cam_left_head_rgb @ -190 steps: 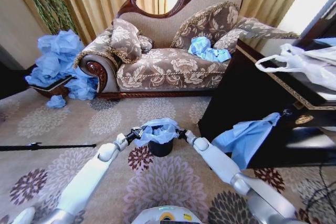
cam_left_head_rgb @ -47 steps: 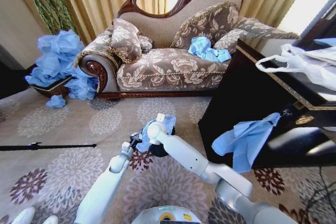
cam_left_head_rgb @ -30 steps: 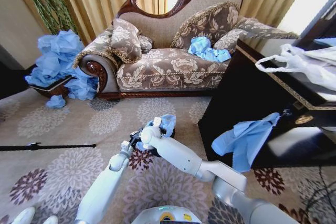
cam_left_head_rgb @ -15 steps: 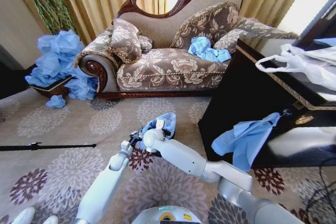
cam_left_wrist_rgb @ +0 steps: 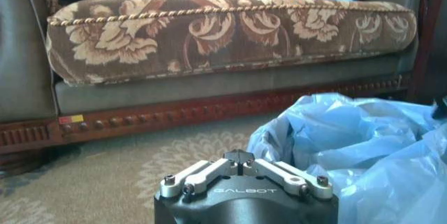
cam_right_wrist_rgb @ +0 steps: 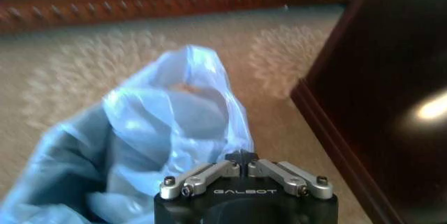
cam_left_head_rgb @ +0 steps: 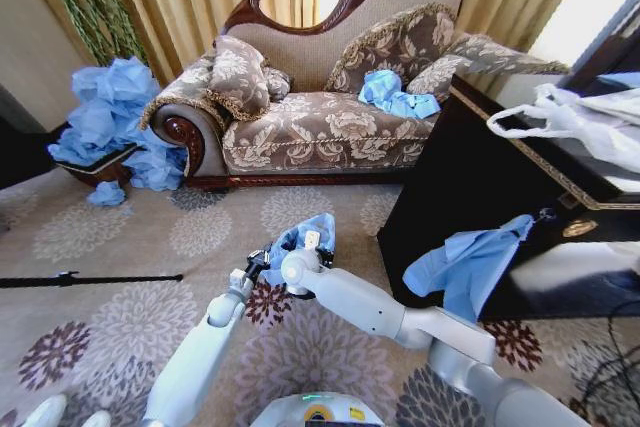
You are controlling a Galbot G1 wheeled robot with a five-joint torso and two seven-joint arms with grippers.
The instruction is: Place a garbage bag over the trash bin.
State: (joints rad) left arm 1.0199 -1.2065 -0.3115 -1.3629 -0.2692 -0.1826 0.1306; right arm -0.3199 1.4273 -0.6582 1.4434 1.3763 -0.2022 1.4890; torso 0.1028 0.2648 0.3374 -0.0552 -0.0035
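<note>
Crossing in front of the body, the right gripper (cam_left_head_rgb: 311,240) sits at the right rim of the garbage bag (cam_left_head_rgb: 302,234), fingers pressed together on a fold of the thin, crinkled light-blue film. Just beside it, the left gripper (cam_left_head_rgb: 256,263) pinches the bag's edge likewise. Behind them, on the patterned carpet (cam_left_head_rgb: 120,237), the bag bulges over the trash bin, whose black sides are hidden.
</note>
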